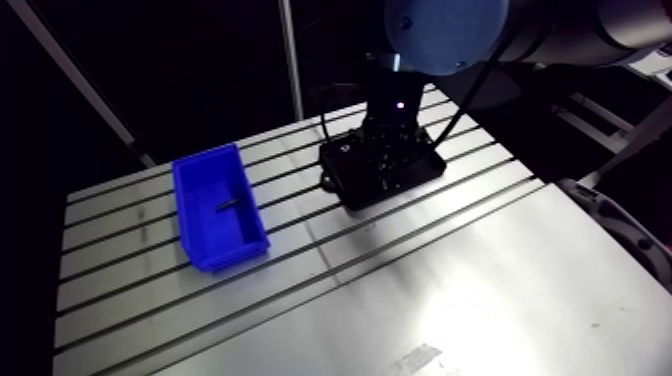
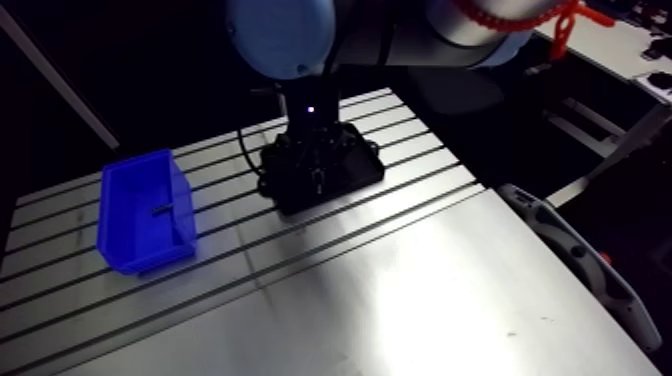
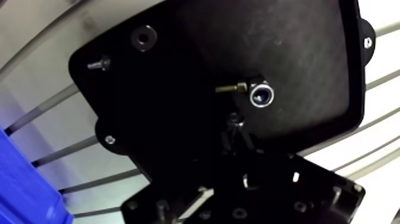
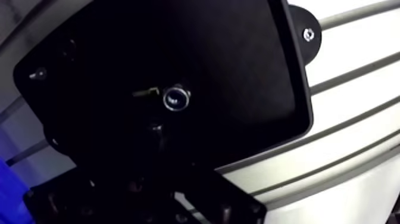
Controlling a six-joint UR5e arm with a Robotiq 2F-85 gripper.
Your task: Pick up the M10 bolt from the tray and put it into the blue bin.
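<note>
My tool [image 3: 236, 125] hangs low over the black tray [image 1: 355, 188], in the upper middle of the arm view. Its tip is a dark mass against the dark tray floor, so I cannot tell whether it is apart or together. In the wrist view, a bright ring-shaped piece lies on the tray floor just ahead of my tool, with a small brass-coloured screw beside it pointing sideways. Further ahead, near the tray's far corner, lie a small bolt [image 3: 98, 63] and a dark ring-shaped piece [image 3: 143, 38]. The tray rests on the slotted surface [image 1: 480, 260]. The blue bin [image 1: 228, 250] stands apart from it at left of centre, holding a small dark piece [image 1: 225, 203].
</note>
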